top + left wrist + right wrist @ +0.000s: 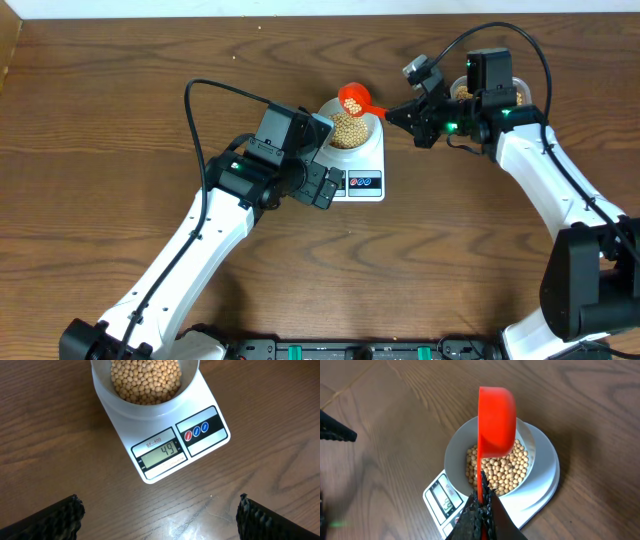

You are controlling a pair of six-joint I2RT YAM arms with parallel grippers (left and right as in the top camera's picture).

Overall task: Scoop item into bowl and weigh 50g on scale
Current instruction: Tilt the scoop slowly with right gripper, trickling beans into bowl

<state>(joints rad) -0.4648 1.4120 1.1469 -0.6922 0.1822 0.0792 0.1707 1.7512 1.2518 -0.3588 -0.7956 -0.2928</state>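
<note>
The white scale (362, 168) stands mid-table with the pale bowl (352, 137) on it, filled with tan beans (350, 128). In the left wrist view the scale (165, 445) reads 49 on its display (165, 452), and the bowl (145, 407) holds beans (145, 380). My right gripper (400, 113) is shut on the handle of a red scoop (354, 99), which carries a few beans over the bowl's far rim. In the right wrist view the gripper (481, 505) holds the scoop (496, 422) turned on its side above the bowl (455, 455). My left gripper (160, 515) is open and empty, above the scale's left edge.
A clear tub of beans (515, 95) sits at the back right, mostly hidden behind the right arm. The left arm's black cable (195, 120) loops over the table to the left of the scale.
</note>
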